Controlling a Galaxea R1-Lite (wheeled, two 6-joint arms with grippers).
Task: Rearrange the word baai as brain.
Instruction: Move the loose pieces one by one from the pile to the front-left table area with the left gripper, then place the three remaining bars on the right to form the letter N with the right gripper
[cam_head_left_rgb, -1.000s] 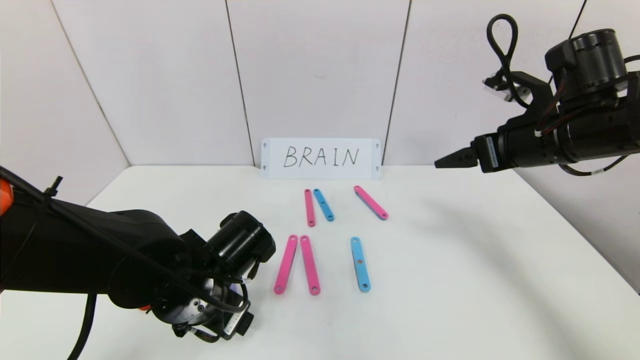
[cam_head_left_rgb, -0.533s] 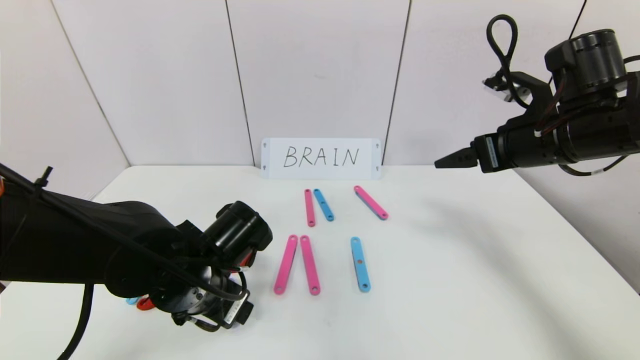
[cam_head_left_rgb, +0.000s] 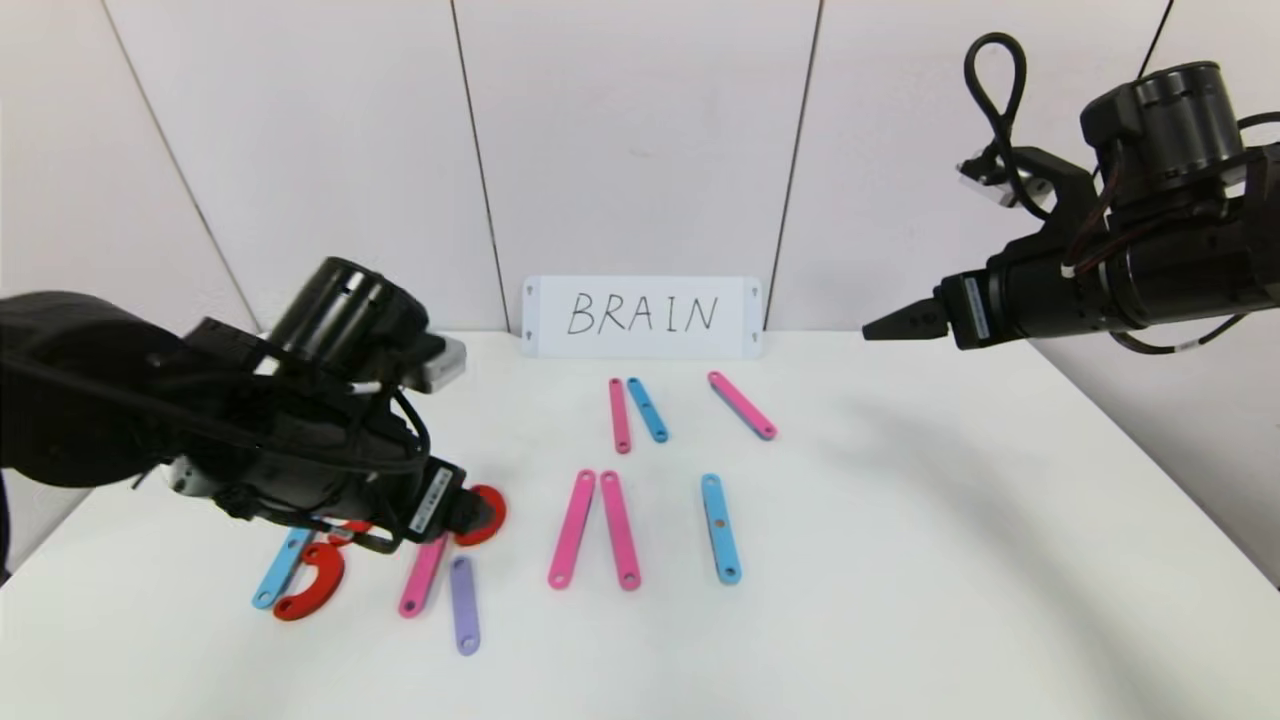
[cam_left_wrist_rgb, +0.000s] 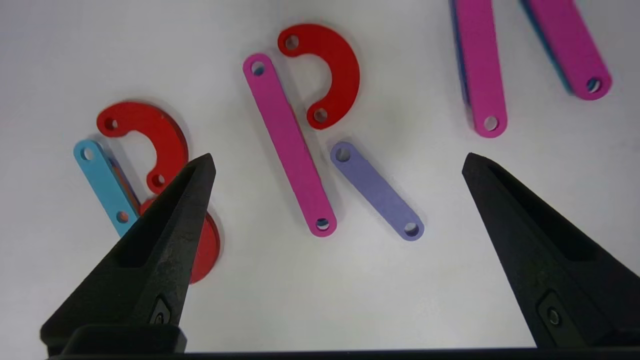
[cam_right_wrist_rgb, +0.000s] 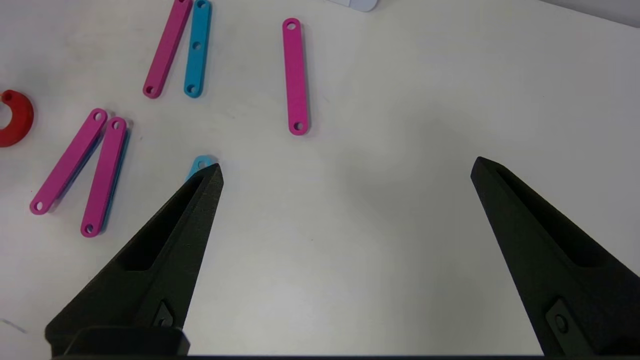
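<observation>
Red curves and coloured strips are showing on the robot's left side of the table (cam_head_left_rgb: 900, 560) now. Half a second ago the left arm was lying low over them and hiding almost all of them. The arm has lifted up and pulled back, so the first two letters can be seen.

Nearest the left edge, a blue strip (cam_left_wrist_rgb: 104, 186) and two red curves, the upper red curve (cam_left_wrist_rgb: 145, 135) and the lower red curve (cam_left_wrist_rgb: 204, 245), are making a B. Next to it, a pink strip (cam_left_wrist_rgb: 290, 145), another red curve (cam_left_wrist_rgb: 327, 72) and a purple strip (cam_left_wrist_rgb: 377, 191) are making an R. The purple strip is lying just beside the pink strip, not quite touching it. So the R looks built, and I think this step is finishing.

Further right, two long pink strips (cam_head_left_rgb: 597, 528) are leaning together like an A with no bar. One blue strip (cam_head_left_rgb: 720, 527) is standing alone like an I. Behind them, three more strips (cam_head_left_rgb: 640, 412) are lying loose near the white card (cam_head_left_rgb: 640, 317); I think the N is still waiting to be made.

The left pincer (cam_left_wrist_rgb: 340, 165) is hovering above the R with its jaws wide apart. It is holding nothing and touching nothing.

The right pincer (cam_right_wrist_rgb: 345, 170) is hanging high over the right side of the table, also spread wide and empty.
</observation>
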